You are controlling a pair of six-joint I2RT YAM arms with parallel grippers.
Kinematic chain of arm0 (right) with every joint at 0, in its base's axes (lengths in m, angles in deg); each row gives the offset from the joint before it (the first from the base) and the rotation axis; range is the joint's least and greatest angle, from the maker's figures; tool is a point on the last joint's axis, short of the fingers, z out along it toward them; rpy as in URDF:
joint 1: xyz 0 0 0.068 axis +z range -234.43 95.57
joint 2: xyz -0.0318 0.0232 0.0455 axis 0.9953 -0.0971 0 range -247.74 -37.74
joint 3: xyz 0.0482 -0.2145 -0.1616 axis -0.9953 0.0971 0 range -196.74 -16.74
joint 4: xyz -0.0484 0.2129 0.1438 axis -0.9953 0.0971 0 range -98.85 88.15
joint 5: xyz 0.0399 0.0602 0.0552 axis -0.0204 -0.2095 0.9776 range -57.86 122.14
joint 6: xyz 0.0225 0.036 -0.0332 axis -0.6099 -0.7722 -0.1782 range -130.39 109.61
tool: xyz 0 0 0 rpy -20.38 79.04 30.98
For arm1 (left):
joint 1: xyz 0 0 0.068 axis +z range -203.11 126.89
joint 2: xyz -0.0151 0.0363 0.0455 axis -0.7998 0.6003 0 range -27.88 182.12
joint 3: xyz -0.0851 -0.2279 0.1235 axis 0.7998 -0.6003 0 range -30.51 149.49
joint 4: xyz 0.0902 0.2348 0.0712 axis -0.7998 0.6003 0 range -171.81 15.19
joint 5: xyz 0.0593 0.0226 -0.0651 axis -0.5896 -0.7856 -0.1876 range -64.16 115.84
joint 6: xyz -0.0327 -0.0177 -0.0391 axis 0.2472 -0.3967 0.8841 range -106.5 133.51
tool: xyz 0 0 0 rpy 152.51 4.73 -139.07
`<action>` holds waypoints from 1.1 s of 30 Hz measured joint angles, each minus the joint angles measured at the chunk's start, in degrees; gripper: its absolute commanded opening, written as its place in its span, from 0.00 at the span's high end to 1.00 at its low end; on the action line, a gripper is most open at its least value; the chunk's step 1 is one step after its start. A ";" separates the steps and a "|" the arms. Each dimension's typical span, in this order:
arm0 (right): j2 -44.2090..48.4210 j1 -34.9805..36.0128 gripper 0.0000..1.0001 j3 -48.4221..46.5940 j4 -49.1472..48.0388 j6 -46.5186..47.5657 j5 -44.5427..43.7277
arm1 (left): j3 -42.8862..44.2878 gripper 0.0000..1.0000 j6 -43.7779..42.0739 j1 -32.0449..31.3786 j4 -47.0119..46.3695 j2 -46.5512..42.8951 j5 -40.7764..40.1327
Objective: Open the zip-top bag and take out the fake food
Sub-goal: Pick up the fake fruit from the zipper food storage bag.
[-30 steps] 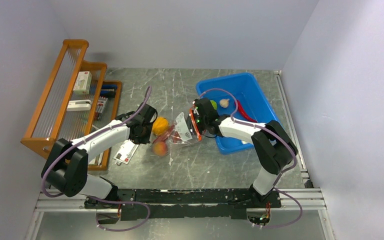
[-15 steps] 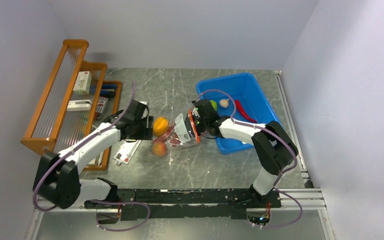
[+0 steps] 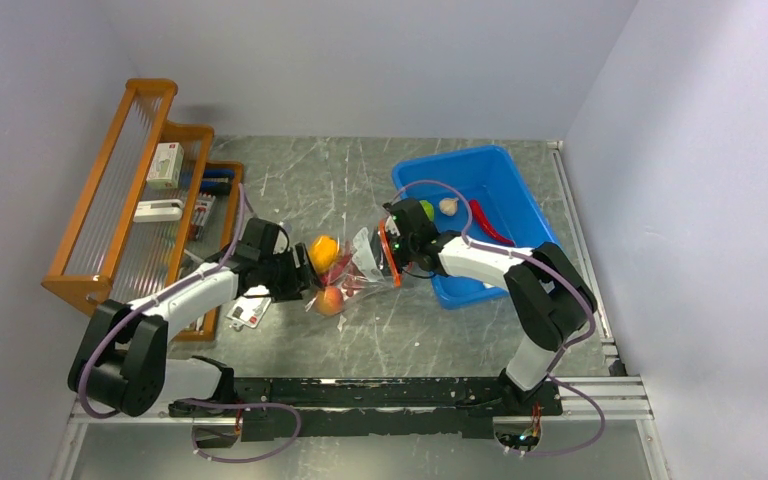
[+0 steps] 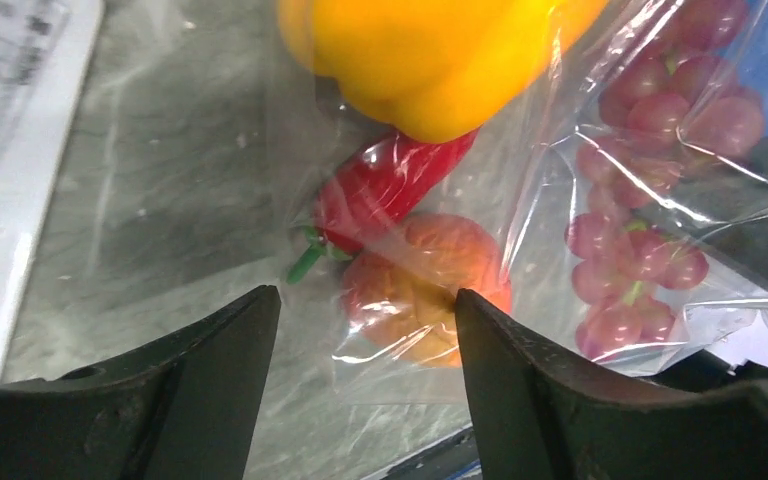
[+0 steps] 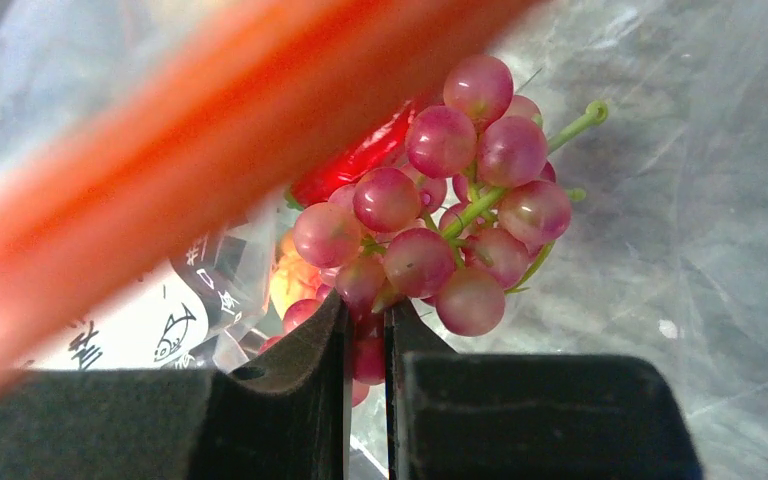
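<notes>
Moving toward the bag in the top view, the left claw [image 3: 300, 278] has let go and now stands spread and empty, just beside the bell pepper [image 3: 323, 250] and the peach [image 3: 330, 299]. At frame centre the zip-top bag [image 3: 365, 262] lies on the tabletop [image 3: 360, 330], the clenched right claw reaching in past its orange zip strip [image 3: 391, 270]. A lime [image 3: 426, 209], a garlic bulb [image 3: 448, 205] and a red chilli [image 3: 485, 222] sit in the blue bin [image 3: 505, 165] at upper right, so part of the emptying looks done.

From the left wrist, the parted fingers [image 4: 210, 370] frame the peach and a second chilli [image 4: 390, 190], both under clear film. The grapes [image 4: 640, 200] at right are bagged too. Whether the pepper at the top edge is fully free I cannot tell.

From the right wrist, the jaws sit closed on the grapes, with the blurred strip crossing the upper left. The peach, second chilli and grapes appear left to remove.
</notes>
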 measured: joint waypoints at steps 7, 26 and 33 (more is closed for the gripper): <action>1.29 0.11 0.95 0.17 -0.28 -0.31 1.44 | -2.10 0.62 2.51 0.00 -5.16 1.11 3.54; 18.88 -0.07 0.98 6.56 -2.19 -0.31 -3.56 | -6.14 0.93 7.23 0.09 -1.79 -7.39 -10.84; 20.96 -0.07 0.98 6.21 -2.47 2.97 -2.95 | -6.14 0.93 7.26 0.11 1.81 -8.85 -15.04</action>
